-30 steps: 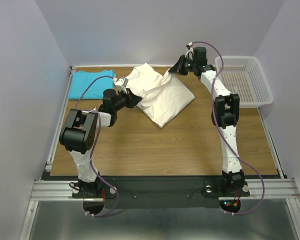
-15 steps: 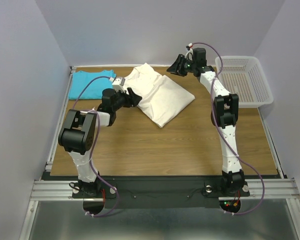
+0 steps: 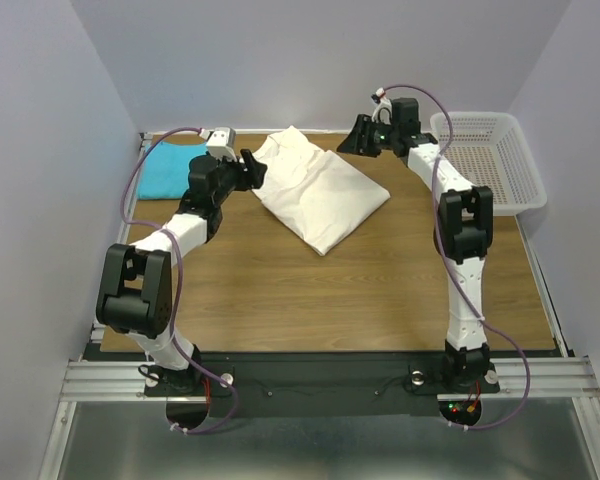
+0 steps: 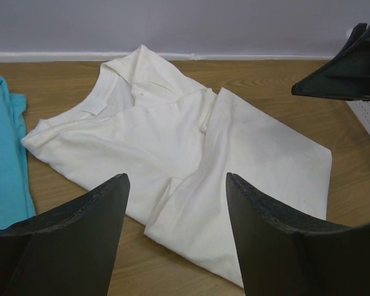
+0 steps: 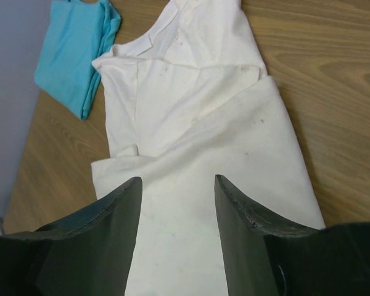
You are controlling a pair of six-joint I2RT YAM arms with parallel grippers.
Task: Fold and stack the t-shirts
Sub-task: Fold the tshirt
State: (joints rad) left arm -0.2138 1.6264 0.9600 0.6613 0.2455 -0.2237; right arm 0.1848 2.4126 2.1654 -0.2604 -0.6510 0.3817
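Note:
The cream t-shirt point(image 3: 320, 192) lies folded into a rough rectangle at the back middle of the table, collar toward the far wall. It also fills the left wrist view point(image 4: 172, 135) and the right wrist view point(image 5: 197, 123). The turquoise t-shirt point(image 3: 163, 170) lies folded at the back left corner point(image 4: 3, 160) point(image 5: 77, 49). My left gripper point(image 3: 252, 168) point(image 4: 176, 177) hovers open just off the cream shirt's left edge, holding nothing. Open too, my right gripper point(image 3: 357, 135) point(image 5: 177, 179) hangs above the shirt's far right side, also with nothing in it.
A white perforated basket point(image 3: 490, 160) stands at the back right, beside the right arm. The wooden table point(image 3: 330, 290) has a raised rail along its left edge and a wall close behind. The right gripper's fingers point(image 4: 348, 68) show at the top right of the left wrist view.
Both grippers have opened and let go of the cream shirt, which has dropped flat. The left arm has swung toward the back left; the right gripper has drawn back slightly.

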